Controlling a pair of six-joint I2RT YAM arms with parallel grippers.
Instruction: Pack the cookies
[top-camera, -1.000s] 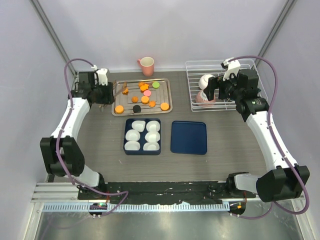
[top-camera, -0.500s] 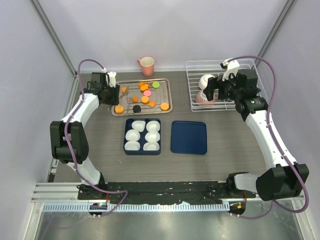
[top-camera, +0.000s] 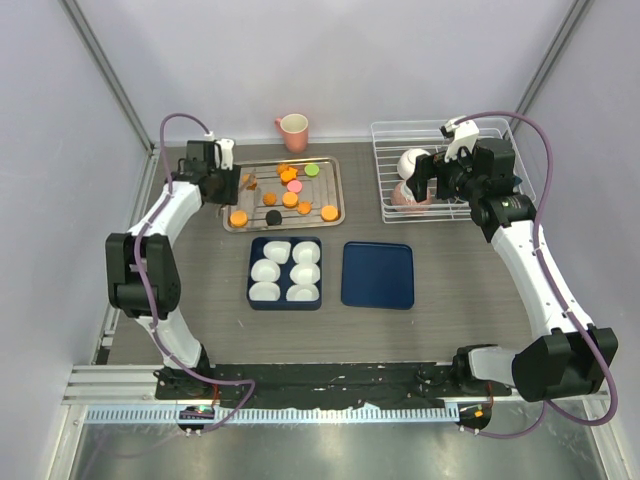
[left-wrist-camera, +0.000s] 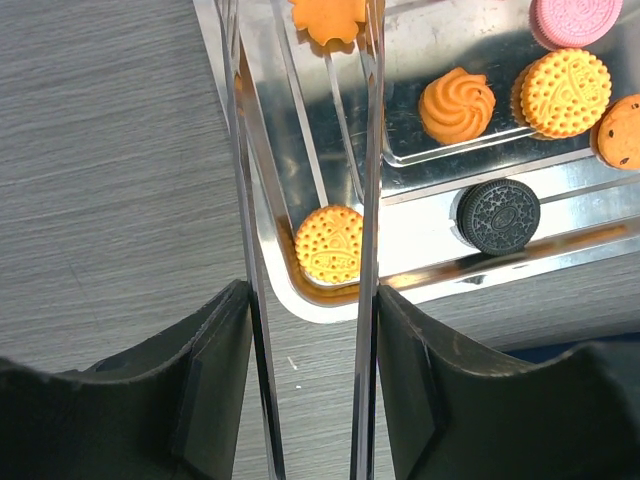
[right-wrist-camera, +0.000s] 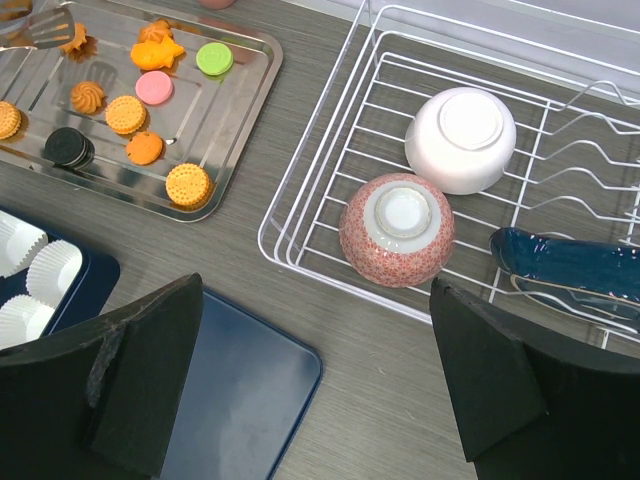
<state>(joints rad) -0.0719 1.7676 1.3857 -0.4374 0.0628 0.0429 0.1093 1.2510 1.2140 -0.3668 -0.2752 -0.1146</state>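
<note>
The cookies (top-camera: 290, 190) lie scattered on a steel tray (top-camera: 337, 190); most are orange, with one pink (right-wrist-camera: 153, 87), one green (right-wrist-camera: 213, 59) and one black (left-wrist-camera: 498, 215). My left gripper (left-wrist-camera: 312, 292) is shut on a pair of metal tongs (left-wrist-camera: 365, 200), whose two arms reach out over the tray's left end. A frilled orange cookie (left-wrist-camera: 328, 18) sits between the tong tips, and a round orange cookie (left-wrist-camera: 330, 243) lies in the tray corner below the arms. My right gripper (right-wrist-camera: 315, 290) hangs open and holds nothing, above the table beside the wire rack.
A dark blue box (top-camera: 285, 272) with white paper cups sits in front of the tray, its flat blue lid (top-camera: 378, 275) to the right. A pink mug (top-camera: 293, 128) stands behind the tray. The white wire rack (top-camera: 392, 135) at back right holds two upturned bowls.
The left arm has swung its elbow in and carried the gripper a little right and back along the tray's left end. The right arm has not moved.
</note>
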